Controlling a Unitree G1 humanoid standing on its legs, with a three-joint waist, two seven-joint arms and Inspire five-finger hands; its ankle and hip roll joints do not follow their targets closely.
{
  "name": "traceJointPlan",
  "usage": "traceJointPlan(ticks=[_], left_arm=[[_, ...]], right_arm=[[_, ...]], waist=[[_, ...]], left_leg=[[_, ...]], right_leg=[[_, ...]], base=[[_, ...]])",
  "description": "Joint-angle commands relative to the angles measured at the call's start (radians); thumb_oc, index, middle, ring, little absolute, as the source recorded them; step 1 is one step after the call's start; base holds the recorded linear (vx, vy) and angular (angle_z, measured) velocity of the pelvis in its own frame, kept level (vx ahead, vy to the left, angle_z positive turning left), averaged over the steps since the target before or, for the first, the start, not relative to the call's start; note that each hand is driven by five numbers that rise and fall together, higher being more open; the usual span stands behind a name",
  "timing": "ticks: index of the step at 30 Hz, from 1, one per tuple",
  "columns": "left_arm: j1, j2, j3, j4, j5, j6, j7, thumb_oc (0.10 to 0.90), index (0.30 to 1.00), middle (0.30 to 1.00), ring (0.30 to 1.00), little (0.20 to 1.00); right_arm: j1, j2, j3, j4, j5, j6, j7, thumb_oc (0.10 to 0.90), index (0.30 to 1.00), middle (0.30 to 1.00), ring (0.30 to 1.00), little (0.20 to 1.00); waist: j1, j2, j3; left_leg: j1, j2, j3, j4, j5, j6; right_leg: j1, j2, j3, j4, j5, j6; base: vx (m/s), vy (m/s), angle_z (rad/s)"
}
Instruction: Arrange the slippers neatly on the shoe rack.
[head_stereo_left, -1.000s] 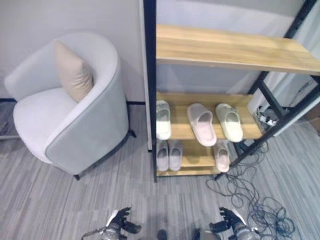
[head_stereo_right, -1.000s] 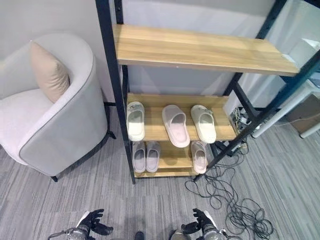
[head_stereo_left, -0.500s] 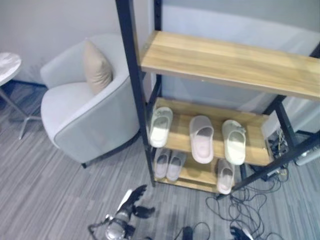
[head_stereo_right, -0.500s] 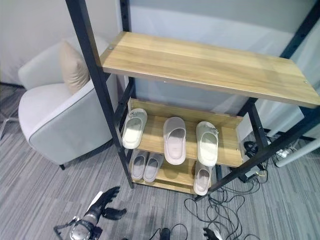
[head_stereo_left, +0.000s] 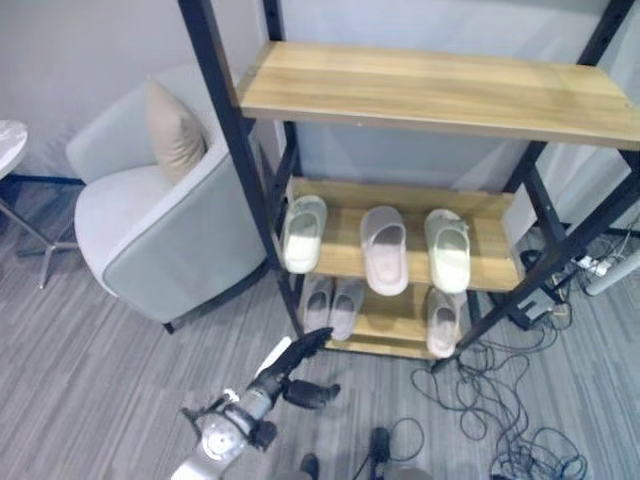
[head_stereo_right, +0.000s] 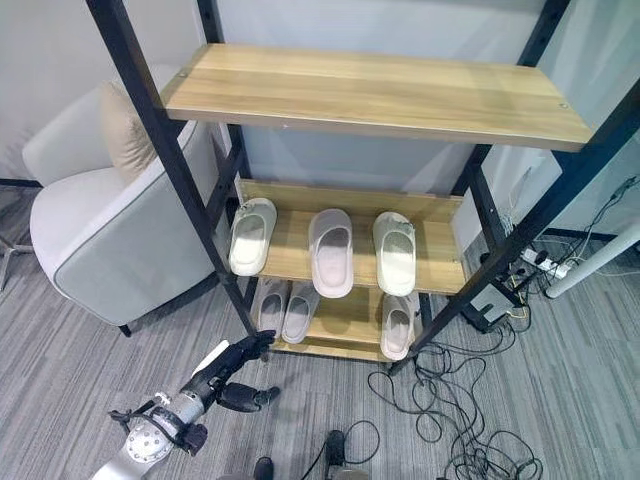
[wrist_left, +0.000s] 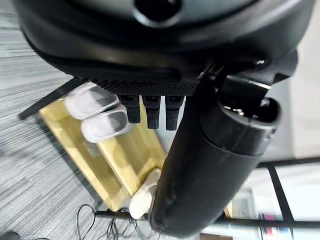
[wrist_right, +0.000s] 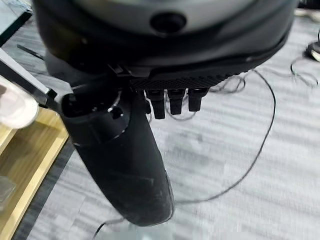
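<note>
A grey armchair (head_stereo_left: 160, 235) with a tan cushion (head_stereo_left: 173, 137) stands on the left, just beside the shoe rack (head_stereo_left: 225, 130). The left hand (head_stereo_left: 290, 366) hovers low over the grey floor (head_stereo_left: 90, 380) in front of the rack's left post, fingers stretched straight toward the bottom shelf, thumb apart, holding nothing. On the middle shelf (head_stereo_left: 500, 270) three slippers lie apart in a row, toes toward the back: a pale green one (head_stereo_left: 303, 233) at the left, a pink one (head_stereo_left: 384, 249) in the middle, another pale green one (head_stereo_left: 448, 250) at the right. On the bottom shelf a grey pair (head_stereo_left: 334, 305) sits side by side at the left and one pink slipper (head_stereo_left: 442, 322) at the right. The right hand (wrist_right: 127, 165) shows in its wrist view over the floor, fingers short and relaxed, empty.
</note>
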Motion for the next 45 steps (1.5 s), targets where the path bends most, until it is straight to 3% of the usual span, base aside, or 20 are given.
traceJointPlan(ticks=[1, 2, 4, 8, 15, 17, 20, 23, 28, 30, 34, 45], left_arm=[[-0.130, -0.004, -0.001, -0.123, 0.038, -0.128, 0.026, 0.800, 0.900, 0.900, 0.900, 0.900], [-0.138, -0.008, -0.005, -0.131, 0.025, -0.133, 0.030, 0.800, 0.900, 0.900, 0.900, 0.900], [-0.170, -0.030, -0.028, -0.159, -0.011, -0.131, 0.033, 0.800, 0.900, 0.900, 0.900, 0.900], [-0.193, -0.045, -0.051, -0.199, -0.056, -0.139, 0.019, 0.800, 0.900, 0.900, 0.900, 0.900], [-0.273, -0.092, -0.083, -0.265, -0.123, -0.144, 0.035, 0.800, 0.900, 0.900, 0.900, 0.900], [-0.297, -0.136, -0.094, -0.300, -0.224, -0.130, 0.026, 0.800, 0.900, 0.900, 0.900, 0.900], [-0.322, -0.165, -0.109, -0.312, -0.245, -0.111, 0.043, 0.800, 0.900, 0.900, 0.900, 0.900], [-0.342, -0.173, -0.106, -0.297, -0.205, -0.104, 0.070, 0.800, 0.900, 0.900, 0.900, 0.900], [-0.427, -0.196, -0.087, -0.176, 0.006, -0.087, 0.190, 0.800, 0.900, 0.900, 0.900, 0.900], [-0.519, -0.213, -0.079, -0.063, 0.144, -0.062, 0.287, 0.800, 0.900, 0.900, 0.900, 0.900], [-0.624, -0.231, -0.070, 0.045, 0.268, -0.033, 0.396, 0.800, 0.900, 0.900, 0.900, 0.900], [-0.911, -0.233, 0.010, 0.191, 0.366, 0.042, 0.566, 0.800, 0.900, 0.900, 0.900, 0.900]], right_arm=[[-0.010, -0.061, 0.014, -0.026, 0.017, -0.022, -0.036, 0.800, 0.900, 0.900, 0.900, 0.900], [-0.004, -0.058, 0.010, -0.027, 0.023, -0.025, -0.039, 0.800, 0.900, 0.900, 0.900, 0.900], [0.005, -0.058, 0.011, -0.036, 0.054, -0.033, -0.044, 0.800, 0.900, 0.900, 0.900, 0.900], [0.001, -0.055, 0.030, -0.051, 0.065, -0.044, -0.043, 0.800, 0.900, 0.900, 0.900, 0.900], [-0.008, -0.066, 0.073, -0.060, 0.035, -0.048, -0.036, 0.800, 0.900, 0.900, 0.900, 0.900], [-0.004, -0.060, 0.081, -0.039, 0.040, -0.041, -0.034, 0.800, 0.900, 0.900, 0.900, 0.900], [0.005, -0.041, 0.093, -0.023, 0.050, -0.040, -0.031, 0.800, 0.900, 0.900, 0.900, 0.900], [0.007, -0.033, 0.099, -0.022, 0.051, -0.039, -0.029, 0.800, 0.900, 0.900, 0.900, 0.900], [0.010, -0.024, 0.124, -0.042, 0.043, -0.037, -0.021, 0.800, 0.900, 0.900, 0.900, 0.900], [0.001, -0.030, 0.142, -0.057, 0.032, -0.033, -0.019, 0.800, 0.900, 0.900, 0.900, 0.900], [-0.009, -0.048, 0.166, -0.082, 0.011, -0.030, -0.021, 0.800, 0.900, 0.900, 0.900, 0.900], [-0.035, -0.098, 0.183, -0.114, -0.019, -0.027, -0.015, 0.800, 0.900, 0.900, 0.900, 0.900]], waist=[[-0.015, 0.020, -0.001], [-0.021, 0.019, -0.005], [-0.017, -0.003, -0.034], [-0.009, -0.018, -0.046], [-0.041, -0.009, -0.055], [-0.051, -0.003, -0.062], [-0.060, 0.005, -0.067], [-0.064, 0.009, -0.066], [-0.081, 0.014, -0.062], [-0.101, 0.015, -0.061], [-0.128, 0.021, -0.051], [-0.164, 0.041, -0.017]], left_leg=[[-0.001, 0.004, -0.075, 0.062, -0.088, -0.013], [-0.002, 0.003, -0.078, 0.064, -0.087, -0.011], [-0.030, -0.004, -0.100, 0.078, -0.081, -0.017], [-0.031, 0.020, -0.105, 0.090, -0.072, -0.046], [0.004, 0.044, -0.129, 0.021, -0.033, -0.054], [0.022, 0.053, -0.128, -0.019, -0.013, -0.058], [0.048, 0.060, -0.127, -0.068, 0.004, -0.059], [0.058, 0.061, -0.125, -0.082, 0.007, -0.059], [0.071, 0.059, -0.110, -0.098, 0.003, -0.058], [0.071, 0.057, -0.092, -0.114, 0.005, -0.058], [0.058, 0.053, -0.062, -0.131, 0.001, -0.058], [-0.028, 0.033, -0.003, -0.139, 0.010, -0.050]], right_leg=[[0.059, -0.061, 0.015, 0.237, -0.069, 0.064], [0.066, -0.058, 0.069, 0.245, -0.061, 0.066], [0.156, -0.040, 0.164, 0.134, -0.120, 0.048], [0.205, -0.008, 0.170, 0.025, -0.131, 0.034], [0.202, 0.021, 0.173, 0.008, -0.124, 0.018], [0.218, 0.027, 0.165, -0.021, -0.120, 0.015], [0.236, 0.033, 0.163, -0.043, -0.119, 0.012], [0.242, 0.033, 0.162, -0.051, -0.116, 0.011], [0.240, 0.031, 0.173, -0.068, -0.108, 0.014], [0.227, 0.029, 0.188, -0.079, -0.095, 0.020], [0.192, 0.026, 0.217, -0.091, -0.083, 0.028], [0.080, 0.017, 0.274, -0.103, -0.041, 0.041]], base=[[-0.09, -0.074, -0.63], [-0.04, -0.142, -0.01], [0.01, -0.205, 0.21], [0.02, -0.210, 0.05], [0.00, -0.090, -0.05], [0.05, -0.045, -0.06], [0.05, -0.006, 0.00], [0.06, 0.007, 0.00], [0.07, 0.023, -0.02], [0.06, 0.031, -0.18], [0.03, 0.050, -0.26], [-0.01, 0.054, -0.24]])
